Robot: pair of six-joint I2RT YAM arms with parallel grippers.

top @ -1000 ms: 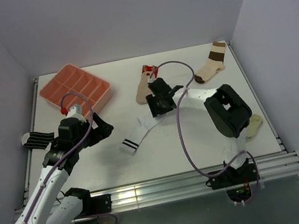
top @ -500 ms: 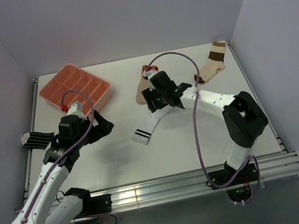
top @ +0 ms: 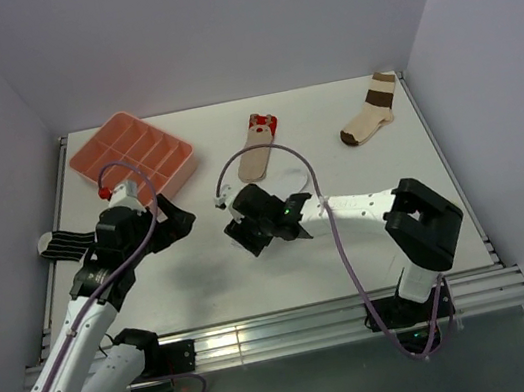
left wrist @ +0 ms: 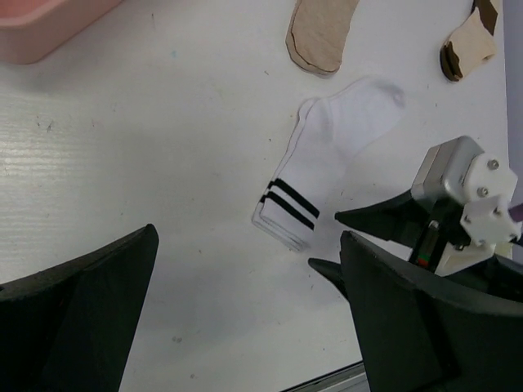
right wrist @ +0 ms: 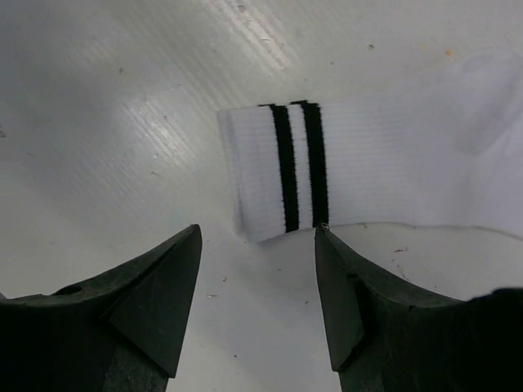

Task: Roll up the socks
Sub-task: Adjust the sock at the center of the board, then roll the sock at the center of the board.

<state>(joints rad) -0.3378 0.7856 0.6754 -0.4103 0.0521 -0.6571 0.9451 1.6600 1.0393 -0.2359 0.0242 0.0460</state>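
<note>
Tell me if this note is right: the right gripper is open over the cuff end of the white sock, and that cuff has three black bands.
One detail is wrong. The cuff of the white sock has two black bands, not three, as the right wrist view shows plainly. The rest holds: the right gripper is open over the cuff end.

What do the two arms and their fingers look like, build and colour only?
The left arm and right arm both have white links and black joint housings. A purple cable loops along each. The left wrist carries a small red connector. The fingers are matte black, broad wedges.
</note>
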